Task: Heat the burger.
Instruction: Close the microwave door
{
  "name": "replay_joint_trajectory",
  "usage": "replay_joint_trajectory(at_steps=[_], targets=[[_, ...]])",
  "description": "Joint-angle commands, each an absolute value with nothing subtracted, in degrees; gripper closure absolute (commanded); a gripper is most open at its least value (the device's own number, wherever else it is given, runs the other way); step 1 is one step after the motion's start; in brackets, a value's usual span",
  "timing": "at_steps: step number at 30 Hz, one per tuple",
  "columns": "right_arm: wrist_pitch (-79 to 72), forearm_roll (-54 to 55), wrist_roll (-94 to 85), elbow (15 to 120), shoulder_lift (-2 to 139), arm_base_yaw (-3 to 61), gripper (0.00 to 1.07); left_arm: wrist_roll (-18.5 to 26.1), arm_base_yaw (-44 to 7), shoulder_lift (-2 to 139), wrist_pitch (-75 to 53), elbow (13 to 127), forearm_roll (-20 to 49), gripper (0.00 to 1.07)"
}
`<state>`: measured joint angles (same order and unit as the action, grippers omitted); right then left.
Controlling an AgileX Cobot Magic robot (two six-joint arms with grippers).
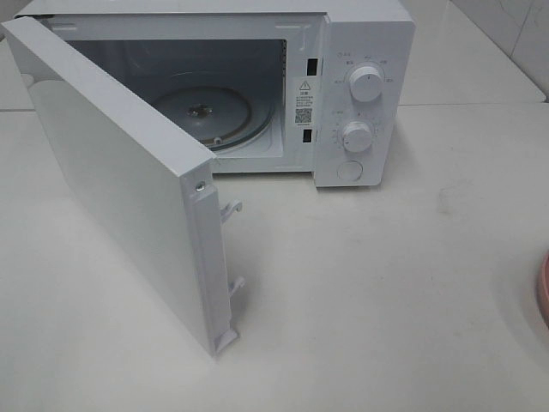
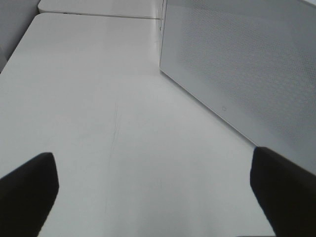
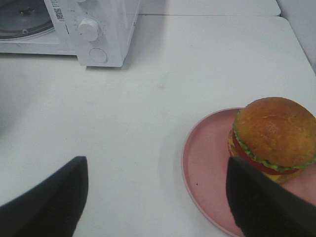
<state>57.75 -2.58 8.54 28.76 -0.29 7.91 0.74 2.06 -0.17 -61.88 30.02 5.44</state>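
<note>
Risking a tip-over: burger (image 3: 274,139) tall and stacked, bun glossy, so a pinch high on the dome likely to slide the layers apart or squeeze filling out; a lower grip or lifting by the pink plate (image 3: 205,170) judged safer. Risking a collision too: microwave door (image 1: 120,184) swung wide toward the near left, latch hooks projecting at its free edge, cavity opening narrow, turntable (image 1: 202,112) low inside; a carry path too low or too far left liable to clip the door or the front frame. Right hand (image 3: 158,197) spread wide, holding nothing, hovering above the desk (image 3: 163,84) with the burger just beside one finger (image 3: 266,202), on the plate's far portion, not between the fingers, not touching. Plate at the right edge of the desk, well apart from the microwave (image 1: 364,94). Left hand (image 2: 158,190) also spread wide and empty, near the door's outer face, away from the burger.
</note>
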Motion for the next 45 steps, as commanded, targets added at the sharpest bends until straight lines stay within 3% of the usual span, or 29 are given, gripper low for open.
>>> replay_joint_trajectory(at_steps=[1,6,7,8,10,11,12,14,15,16,17,19,20,24,34,37,42,45], targets=[[57.0,-2.6,8.5,28.6,-1.8,7.7,0.32,0.0,2.0,2.0,-59.0,32.1,5.7,0.09],[57.0,-2.6,8.5,28.6,-1.8,7.7,0.32,0.0,2.0,5.4,-55.3,32.3,5.3,0.14],[57.0,-2.6,8.5,28.6,-1.8,7.7,0.32,0.0,2.0,7.2,-53.6,32.3,5.3,0.22],[57.0,-2.6,8.5,28.6,-1.8,7.7,0.32,0.0,2.0,7.2,-53.6,32.3,5.3,0.22],[57.0,-2.6,8.5,28.6,-1.8,7.7,0.32,0.0,2.0,10.2,-51.1,32.3,5.3,0.38],[57.0,-2.6,8.5,28.6,-1.8,7.7,0.32,0.0,2.0,10.2,-51.1,32.3,5.3,0.38],[57.0,-2.6,8.5,28.6,-1.8,7.7,0.32,0.0,2.0,12.3,-50.0,32.3,5.3,0.53],[57.0,-2.6,8.5,28.6,-1.8,7.7,0.32,0.0,2.0,13.1,-49.5,32.2,5.3,0.60],[57.0,-2.6,8.5,28.6,-1.8,7.7,0.32,0.0,2.0,15.2,-49.0,32.1,5.3,0.75],[57.0,-2.6,8.5,28.6,-1.8,7.7,0.32,0.0,2.0,15.2,-49.0,32.1,5.3,0.75],[57.0,-2.6,8.5,28.6,-1.8,7.7,0.32,0.0,2.0,17.5,-47.7,32.1,5.3,0.90],[57.0,-2.6,8.5,28.6,-1.8,7.7,0.32,0.0,2.0,18.7,-47.0,32.1,5.3,0.96],[57.0,-2.6,8.5,28.6,-1.8,7.7,0.32,0.4,2.0,20.9,-45.3,32.1,5.3,1.07],[57.0,-2.6,8.5,28.6,-1.8,7.7,0.32,1.0,2.0,23.5,-40.9,31.6,5.3,1.07],[57.0,-2.6,8.5,28.6,-1.8,7.7,0.32,2.2,2.0,30.7,-12.8,20.2,6.6,1.07],[57.0,-2.6,8.5,28.6,-1.8,7.7,0.32,2.2,2.0,31.2,-10.7,19.4,6.6,1.07],[57.0,-2.6,8.5,28.6,-1.8,7.7,0.32,2.1,2.0,36.2,7.5,13.1,6.5,1.07],[57.0,-2.6,8.5,28.6,-1.8,7.7,0.32,1.9,2.0,37.1,9.1,12.5,6.4,1.07]])
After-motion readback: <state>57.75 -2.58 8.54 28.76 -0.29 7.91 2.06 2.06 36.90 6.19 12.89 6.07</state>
